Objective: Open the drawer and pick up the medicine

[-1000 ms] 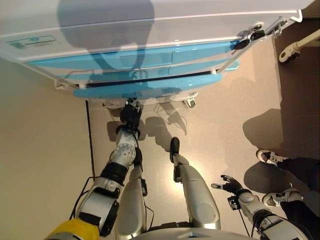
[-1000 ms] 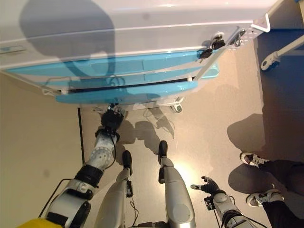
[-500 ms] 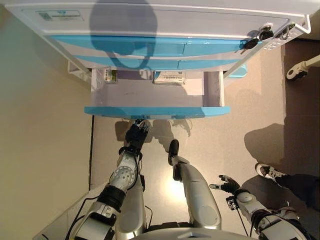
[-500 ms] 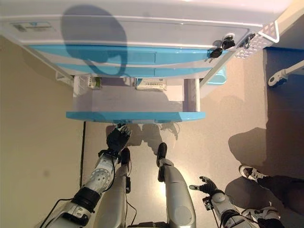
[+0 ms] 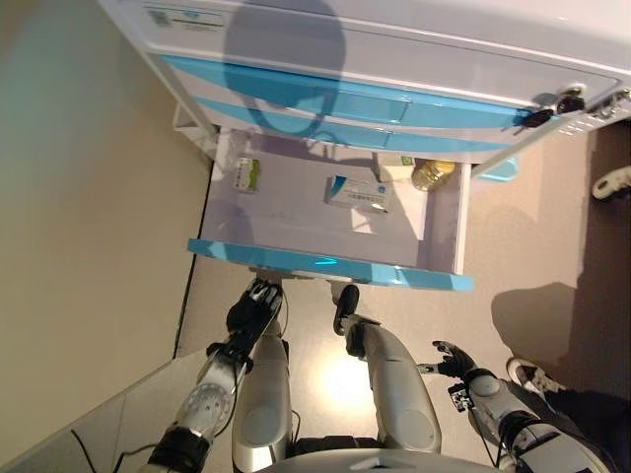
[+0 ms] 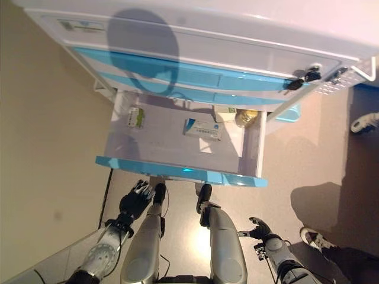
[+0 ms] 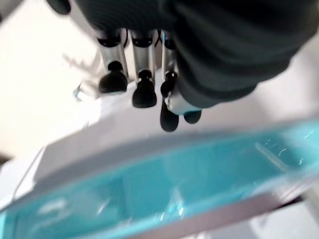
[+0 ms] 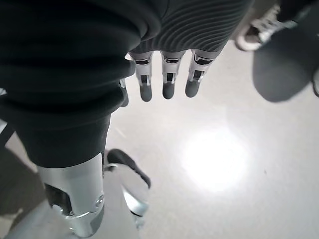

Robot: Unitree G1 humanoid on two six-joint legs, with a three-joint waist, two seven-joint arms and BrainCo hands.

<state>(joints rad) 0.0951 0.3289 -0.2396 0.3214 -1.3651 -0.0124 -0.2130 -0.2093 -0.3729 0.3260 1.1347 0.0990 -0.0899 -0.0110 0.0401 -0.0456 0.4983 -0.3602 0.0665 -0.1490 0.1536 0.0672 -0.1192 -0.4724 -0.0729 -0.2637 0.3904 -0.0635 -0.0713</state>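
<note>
The lowest drawer (image 5: 325,266) of the white cart stands pulled out, its blue front towards me. Inside lie a white-and-blue medicine box (image 5: 358,193) in the middle, a small green-and-white box (image 5: 246,174) at the left, and an amber bottle (image 5: 432,174) beside another box (image 5: 394,168) at the back right. My left hand (image 5: 253,307) hangs just below the drawer front, apart from it, with curled fingers (image 7: 139,84) and nothing held. My right hand (image 5: 452,360) stays low at the right, open over the floor, its fingers (image 8: 167,79) straight.
The white cart (image 5: 394,59) has two more blue drawers, both closed, above the open one, with keys (image 5: 552,106) at its right corner. A beige wall (image 5: 79,246) runs along the left. A person's shoe (image 5: 527,372) shows at the lower right.
The drawer has gone from barely ajar to far out, baring its contents. My left hand has moved back towards me, staying just below the drawer front. The camera has shifted.
</note>
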